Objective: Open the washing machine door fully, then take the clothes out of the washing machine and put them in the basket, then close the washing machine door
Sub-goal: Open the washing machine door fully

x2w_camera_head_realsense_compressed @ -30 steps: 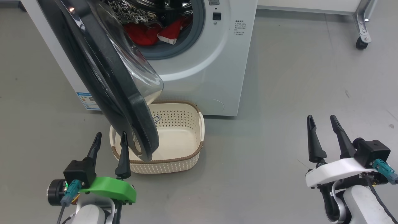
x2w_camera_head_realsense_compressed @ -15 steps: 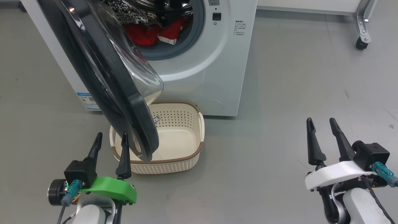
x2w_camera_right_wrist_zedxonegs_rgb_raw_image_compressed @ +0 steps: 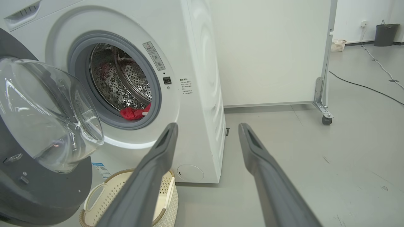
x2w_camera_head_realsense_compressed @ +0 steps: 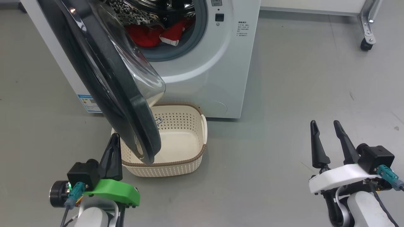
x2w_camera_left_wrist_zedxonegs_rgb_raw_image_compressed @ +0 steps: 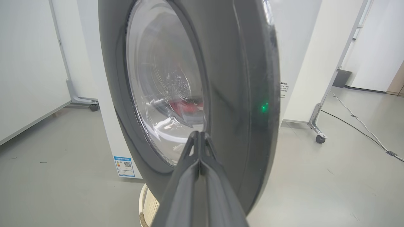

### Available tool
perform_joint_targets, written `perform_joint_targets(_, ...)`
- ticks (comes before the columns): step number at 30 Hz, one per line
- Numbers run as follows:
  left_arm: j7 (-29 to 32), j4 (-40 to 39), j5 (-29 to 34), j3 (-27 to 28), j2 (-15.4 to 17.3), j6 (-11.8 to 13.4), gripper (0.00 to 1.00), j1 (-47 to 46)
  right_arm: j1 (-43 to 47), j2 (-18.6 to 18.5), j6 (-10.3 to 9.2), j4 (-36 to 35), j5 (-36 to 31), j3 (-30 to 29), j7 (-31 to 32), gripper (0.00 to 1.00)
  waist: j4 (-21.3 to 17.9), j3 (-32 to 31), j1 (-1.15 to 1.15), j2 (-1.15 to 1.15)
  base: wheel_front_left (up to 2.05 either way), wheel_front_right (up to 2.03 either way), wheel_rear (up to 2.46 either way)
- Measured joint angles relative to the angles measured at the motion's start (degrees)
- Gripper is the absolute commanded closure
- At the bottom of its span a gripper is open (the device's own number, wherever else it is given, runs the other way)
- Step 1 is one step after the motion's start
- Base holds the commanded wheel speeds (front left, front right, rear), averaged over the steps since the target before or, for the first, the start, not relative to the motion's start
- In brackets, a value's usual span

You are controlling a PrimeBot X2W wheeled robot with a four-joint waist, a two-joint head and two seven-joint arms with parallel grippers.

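The white washing machine stands ahead with its door swung partway out, black ring and glass bowl hanging over the basket. Red clothes with white trim lie in the steel drum, the same clothes showing in the right wrist view. The cream basket sits on the floor under the door's lower edge. My left gripper is shut with nothing in it, just left of the door's bottom rim; in its wrist view its tips point at the door. My right gripper stands open, far to the right.
A blue label marks the machine's lower left side. A white partition on castors stands behind at the right. A cable runs over the grey floor toward a dark bin. Open floor lies between the basket and my right arm.
My left gripper's fingers have closed together beside the door's lower rim. The right gripper has barely moved. Door, basket and clothes have not moved.
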Motion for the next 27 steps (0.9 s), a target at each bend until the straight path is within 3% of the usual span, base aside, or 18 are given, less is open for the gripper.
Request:
perform_joint_targets(14, -0.01, -10.92, 1.9, 5.48, -0.05, -0.53, 1.0, -3.69, 1.16, 1.53, 0.53, 1.2, -1.01, -0.58, 0.0, 0.0, -0.25, -2.03, 0.0, 0.0, 0.0, 0.0, 0.0)
perform_joint_targets(27, -0.33, -18.66, 6.89, 3.55, 2.63, -2.26, 1.0, -13.97, 1.2, 2.97, 1.24, 1.58, -2.03, -1.0, 0.0, 0.0, -0.6, -2.87, 0.0, 0.0, 0.0, 0.0, 0.0)
